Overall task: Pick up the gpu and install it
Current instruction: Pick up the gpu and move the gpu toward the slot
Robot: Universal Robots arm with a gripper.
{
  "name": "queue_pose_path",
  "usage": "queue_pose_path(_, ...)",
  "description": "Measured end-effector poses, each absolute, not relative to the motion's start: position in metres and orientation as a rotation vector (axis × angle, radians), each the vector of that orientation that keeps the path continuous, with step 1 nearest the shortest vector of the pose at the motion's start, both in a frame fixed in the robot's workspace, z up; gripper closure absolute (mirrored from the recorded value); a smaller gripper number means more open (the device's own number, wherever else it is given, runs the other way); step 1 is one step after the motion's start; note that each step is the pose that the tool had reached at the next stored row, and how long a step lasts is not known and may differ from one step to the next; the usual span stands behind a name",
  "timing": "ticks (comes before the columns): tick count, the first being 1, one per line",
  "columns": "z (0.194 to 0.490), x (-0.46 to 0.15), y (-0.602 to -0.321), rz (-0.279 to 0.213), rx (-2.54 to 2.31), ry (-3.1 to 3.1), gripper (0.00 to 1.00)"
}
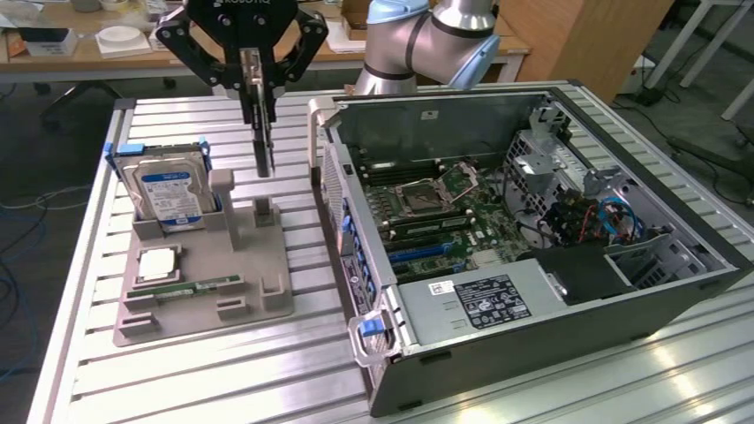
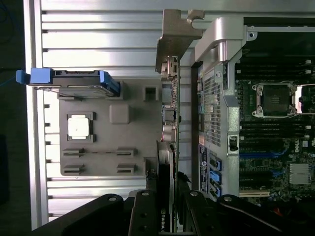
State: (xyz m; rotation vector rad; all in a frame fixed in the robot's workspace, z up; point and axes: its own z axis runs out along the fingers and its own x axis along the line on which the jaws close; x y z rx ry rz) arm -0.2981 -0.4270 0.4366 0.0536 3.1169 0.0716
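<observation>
The gpu (image 1: 261, 124) is a thin dark card that hangs on edge, clear of the grey holder tray (image 1: 242, 265) and above its upright slot post (image 1: 264, 215). My gripper (image 1: 252, 75) is shut on the card's upper end. In the wrist view the gpu (image 2: 170, 115) runs edge-on from its metal bracket (image 2: 175, 34) back to my gripper (image 2: 167, 189), between the tray (image 2: 133, 137) and the open computer case (image 2: 221, 98). The case (image 1: 566, 291) lies on its side with the motherboard (image 1: 454, 208) exposed, on the exterior view's right of the card.
On the tray stand a silver hard drive (image 1: 169, 190) in a blue bracket, a processor chip (image 1: 157, 265) and a green memory stick (image 1: 194, 288). The slatted aluminium table (image 1: 236, 380) carries everything. The arm's base (image 1: 412, 44) rises behind the case.
</observation>
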Motion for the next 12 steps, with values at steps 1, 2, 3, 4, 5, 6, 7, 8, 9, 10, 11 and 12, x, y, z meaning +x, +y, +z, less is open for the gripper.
queue_pose_path(1, 0.4367, -0.2979, -0.427, 0.072, 0.054, 3.117, 0.74)
queue_pose_path(2, 0.4366, -0.2977, -0.427, 0.072, 0.054, 3.117, 0.74)
queue_pose_path(3, 0.4366, -0.2975, -0.4271, 0.072, 0.054, 3.117, 0.74)
queue_pose_path(4, 0.4366, -0.2973, -0.427, 0.072, 0.054, 3.117, 0.74)
queue_pose_path(5, 0.4366, -0.2971, -0.4271, 0.072, 0.054, 3.117, 0.74)
queue_pose_path(6, 0.4366, -0.2969, -0.427, 0.072, 0.054, 3.117, 0.74)
queue_pose_path(7, 0.4366, -0.2967, -0.4271, 0.072, 0.054, 3.117, 0.74)
queue_pose_path(8, 0.4366, -0.2964, -0.4271, 0.072, 0.054, 3.117, 0.74)
queue_pose_path(9, 0.4366, -0.2962, -0.4271, 0.072, 0.054, 3.117, 0.74)
queue_pose_path(10, 0.4366, -0.2959, -0.427, 0.072, 0.054, 3.117, 0.74)
queue_pose_path(11, 0.4366, -0.2956, -0.4271, 0.072, 0.054, 3.117, 0.74)
queue_pose_path(12, 0.4366, -0.2954, -0.4271, 0.072, 0.054, 3.117, 0.74)
